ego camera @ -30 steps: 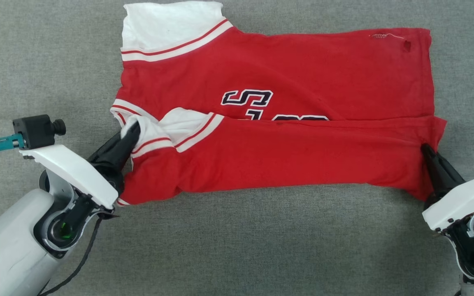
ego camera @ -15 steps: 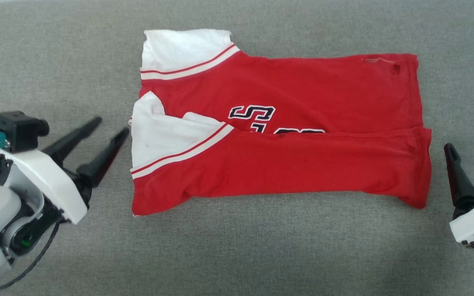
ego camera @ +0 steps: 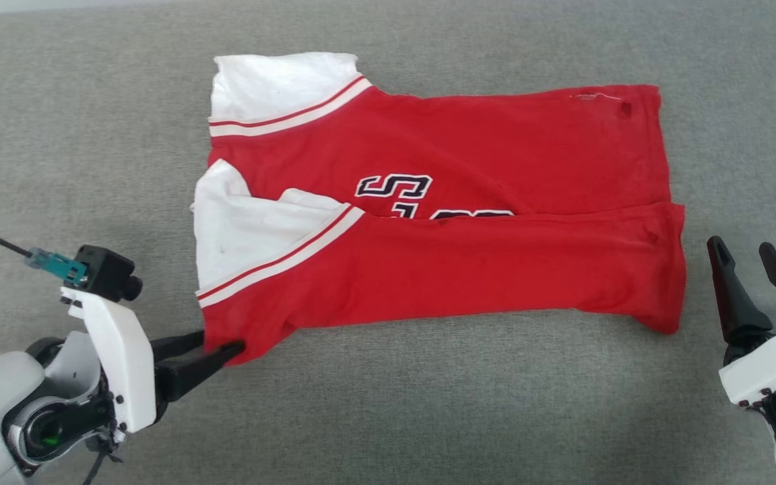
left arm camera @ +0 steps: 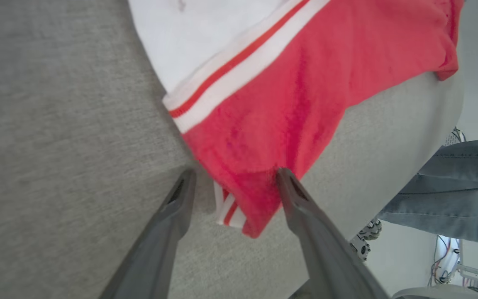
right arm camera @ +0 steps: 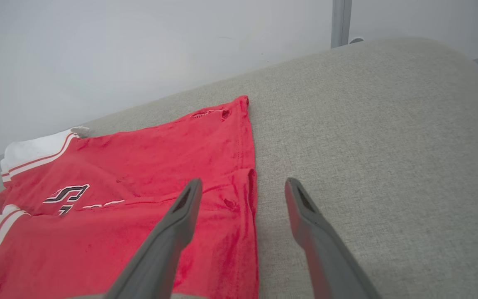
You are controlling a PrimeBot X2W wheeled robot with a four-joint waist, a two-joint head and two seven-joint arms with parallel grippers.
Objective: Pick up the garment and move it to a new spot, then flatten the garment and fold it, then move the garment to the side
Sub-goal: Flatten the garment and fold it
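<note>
Our garment [ego camera: 462, 269] lies on the table [ego camera: 388, 417], open room all round. Spread, the left claw [ego camera: 221, 340] straddles its near-left corner; the right claw [ego camera: 739, 244], also spread, sits beside its right edge. The left wrist view adds a denim leg [left arm camera: 450, 187].

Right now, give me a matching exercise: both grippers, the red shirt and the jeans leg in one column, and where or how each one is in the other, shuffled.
1. left gripper
2. right gripper
3. garment
4. jeans leg

A. lying partly folded on the grey surface
B. jaws open, apart from the garment's right edge
C. beyond the surface's edge
D. jaws open either side of a garment corner

Pairs: 1-D, 2-B, 3-A, 4-C
</note>
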